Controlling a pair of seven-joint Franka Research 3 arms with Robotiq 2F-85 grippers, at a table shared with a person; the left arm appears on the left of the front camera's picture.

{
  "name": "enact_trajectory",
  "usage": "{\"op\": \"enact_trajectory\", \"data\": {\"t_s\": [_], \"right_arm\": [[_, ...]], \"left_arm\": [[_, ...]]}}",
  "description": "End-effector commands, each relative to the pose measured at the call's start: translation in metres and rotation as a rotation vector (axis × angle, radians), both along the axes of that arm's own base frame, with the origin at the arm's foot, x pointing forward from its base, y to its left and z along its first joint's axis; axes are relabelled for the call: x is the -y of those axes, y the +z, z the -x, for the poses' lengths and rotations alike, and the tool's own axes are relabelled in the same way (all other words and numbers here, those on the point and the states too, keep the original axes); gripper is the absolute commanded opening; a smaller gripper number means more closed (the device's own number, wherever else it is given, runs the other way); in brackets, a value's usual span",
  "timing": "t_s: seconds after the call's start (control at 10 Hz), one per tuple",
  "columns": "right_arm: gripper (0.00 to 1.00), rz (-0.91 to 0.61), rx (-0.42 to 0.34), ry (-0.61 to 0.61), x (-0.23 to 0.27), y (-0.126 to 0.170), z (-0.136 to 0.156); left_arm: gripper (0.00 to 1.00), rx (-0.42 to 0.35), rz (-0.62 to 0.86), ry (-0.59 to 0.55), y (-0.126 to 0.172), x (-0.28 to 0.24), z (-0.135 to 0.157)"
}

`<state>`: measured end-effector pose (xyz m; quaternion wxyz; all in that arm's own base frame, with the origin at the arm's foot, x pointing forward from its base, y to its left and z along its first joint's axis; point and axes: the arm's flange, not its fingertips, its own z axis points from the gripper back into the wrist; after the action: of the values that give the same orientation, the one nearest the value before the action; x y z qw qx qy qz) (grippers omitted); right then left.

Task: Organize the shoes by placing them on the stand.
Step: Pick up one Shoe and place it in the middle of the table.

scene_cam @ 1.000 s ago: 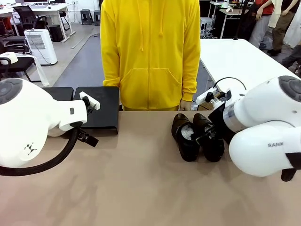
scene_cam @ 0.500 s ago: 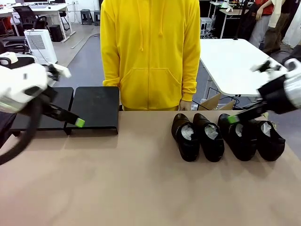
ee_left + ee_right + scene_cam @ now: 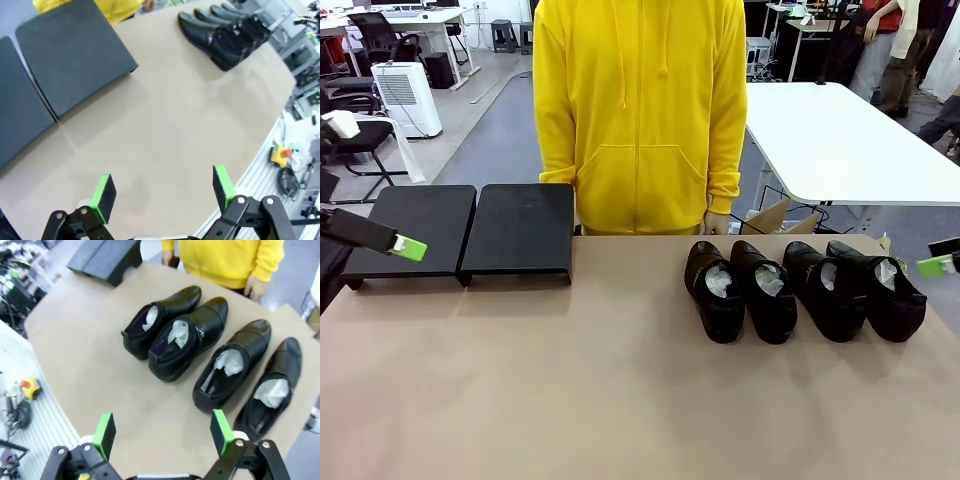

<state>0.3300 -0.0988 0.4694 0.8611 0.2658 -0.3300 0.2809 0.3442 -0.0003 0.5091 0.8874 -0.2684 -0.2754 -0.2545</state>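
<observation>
We see four glossy black low-cut leather shoes (image 3: 765, 292) with white paper stuffing standing side by side in a row on the right half of the tan tabletop (image 3: 620, 400). Neighbouring shoes touch or nearly touch, and their toes point toward the far side. From the leftmost shoe (image 3: 717, 292) to the rightmost shoe (image 3: 888, 295), all four rest on the table surface.

The low, wide black stand (image 3: 520, 230), made of two flat matte panels on short legs, sits at the far left of the table. It is well apart from the shoes, with bare tabletop between them.

A person in a yellow hooded sweatshirt (image 3: 640, 110) stands at the far edge, between the stand and the row. One hand (image 3: 717, 222) hangs at the table's rim, just behind the leftmost shoe.

Our left gripper (image 3: 164, 189) hangs over bare tabletop on the near side of the stand. Its two green-padded fingers are spread wide with nothing between them. In the front view one of its pads (image 3: 410, 248) shows at the left edge, in front of the stand's left panel.

Our right gripper (image 3: 162, 432) hovers on the near side of the row and looks down on all four shoes. Its fingers are likewise spread wide and hold nothing. In the front view a green pad (image 3: 935, 265) of it shows at the right edge, just beside the rightmost shoe.
</observation>
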Motion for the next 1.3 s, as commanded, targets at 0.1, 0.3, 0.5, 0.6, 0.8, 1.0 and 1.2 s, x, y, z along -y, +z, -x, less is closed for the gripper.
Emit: {"op": "enact_trajectory", "data": {"t_s": [0.1,0.3,0.5,0.6,0.8,1.0,1.2], "right_arm": [[1.00,-0.070,0.016,-0.010,0.016,-0.017,0.026],[1.00,-0.067,0.004,0.006,0.016,-0.016,0.024],[1.00,-0.077,-0.026,-0.014,0.010,-0.011,0.015],[1.00,-0.068,-0.014,-0.013,0.024,-0.008,0.016],[1.00,-0.068,-0.014,-0.013,0.024,-0.008,0.016],[1.00,-0.068,-0.014,-0.013,0.024,-0.008,0.016],[1.00,-0.068,-0.014,-0.013,0.024,-0.008,0.016]], "left_arm": [[1.00,0.004,0.093,-0.019,0.003,-0.034,0.011],[1.00,0.002,0.111,-0.031,0.001,-0.036,0.016],[1.00,-0.016,0.119,-0.003,0.000,-0.034,0.014],[1.00,-0.062,0.157,0.071,-0.003,-0.034,0.004],[1.00,-0.017,0.110,-0.002,0.002,-0.039,0.017],[1.00,-0.017,0.110,-0.002,0.002,-0.039,0.017],[1.00,-0.017,0.110,-0.002,0.002,-0.039,0.017]]}}
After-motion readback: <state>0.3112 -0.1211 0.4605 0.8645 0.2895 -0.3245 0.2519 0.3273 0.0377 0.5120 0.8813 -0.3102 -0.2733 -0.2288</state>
